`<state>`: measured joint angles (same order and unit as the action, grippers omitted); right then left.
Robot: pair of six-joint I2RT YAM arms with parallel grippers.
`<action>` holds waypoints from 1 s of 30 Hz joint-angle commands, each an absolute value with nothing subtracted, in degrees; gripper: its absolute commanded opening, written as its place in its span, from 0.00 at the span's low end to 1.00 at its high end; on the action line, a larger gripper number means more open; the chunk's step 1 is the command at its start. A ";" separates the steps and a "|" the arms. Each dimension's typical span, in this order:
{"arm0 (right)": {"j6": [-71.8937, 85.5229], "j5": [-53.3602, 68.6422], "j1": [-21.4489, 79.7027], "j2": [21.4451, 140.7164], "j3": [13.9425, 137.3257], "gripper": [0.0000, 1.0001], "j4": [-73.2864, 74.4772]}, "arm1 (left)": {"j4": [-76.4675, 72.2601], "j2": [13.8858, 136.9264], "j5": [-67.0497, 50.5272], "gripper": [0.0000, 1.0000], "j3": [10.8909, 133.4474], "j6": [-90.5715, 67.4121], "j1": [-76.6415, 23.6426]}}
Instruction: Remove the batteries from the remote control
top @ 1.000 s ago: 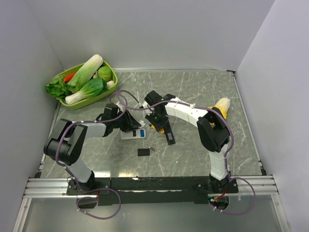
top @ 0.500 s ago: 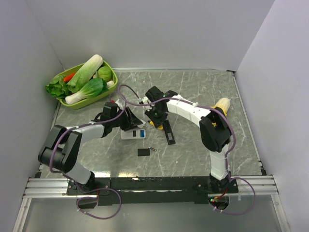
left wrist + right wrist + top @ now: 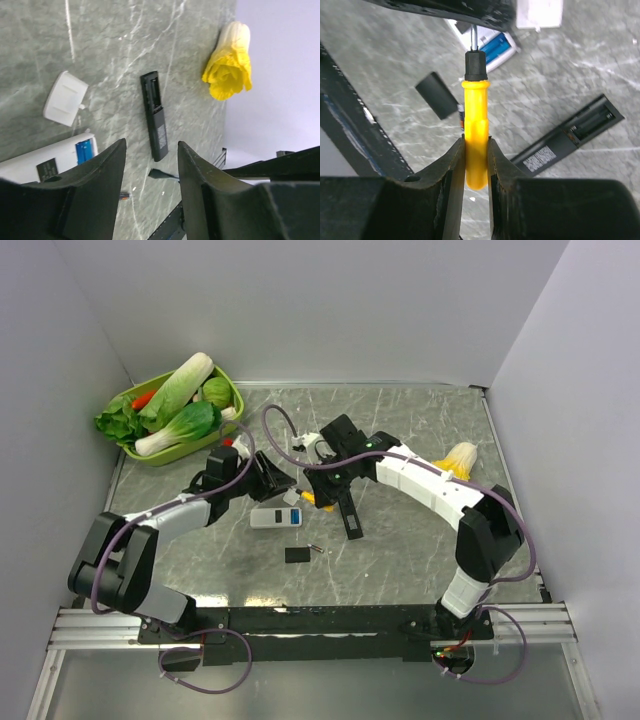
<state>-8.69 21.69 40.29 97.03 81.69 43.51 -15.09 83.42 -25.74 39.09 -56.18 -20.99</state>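
The blue battery [image 3: 84, 149], slim and glossy, lies crosswise in the open bay at one end of the white remote [image 3: 268, 518], near the table's [image 3: 420, 430] middle. Another small cell [image 3: 316, 549] lies loose just beside the black cover plate [image 3: 296, 554]. The left gripper [image 3: 151, 150] hangs spread and empty above them, while the right gripper [image 3: 476, 145] clamps a yellow-handled screwdriver [image 3: 475, 105].

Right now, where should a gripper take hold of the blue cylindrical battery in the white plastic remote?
Likely from straight above, pinching across the rounded top of the blue battery. It lies flat, sunk in the open compartment of the white remote, so its ends and underside are walled in.
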 commanded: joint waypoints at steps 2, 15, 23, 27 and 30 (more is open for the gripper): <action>-7.91 25.05 40.08 94.57 81.83 0.00 39.99 | -20.74 81.30 -27.69 0.47 37.71 -60.20 -21.18; -0.09 25.21 38.58 79.75 64.45 0.31 8.42 | -29.77 81.91 -35.58 0.01 33.58 -78.47 -19.95; -2.46 26.10 38.23 68.04 43.53 0.68 -19.04 | -37.42 81.21 -37.79 0.01 29.28 -91.74 -18.20; -6.40 29.18 38.23 63.12 36.40 0.67 -29.34 | -45.25 82.00 -39.29 0.01 27.51 -100.01 -17.84; -8.96 29.53 38.32 60.57 33.33 0.68 -35.05 | -50.70 82.35 -39.55 0.01 26.46 -105.19 -17.84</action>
<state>-4.43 27.09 38.37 64.47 36.16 -19.35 -37.80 82.26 -37.26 26.83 -94.76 -17.98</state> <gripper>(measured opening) 0.676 0.035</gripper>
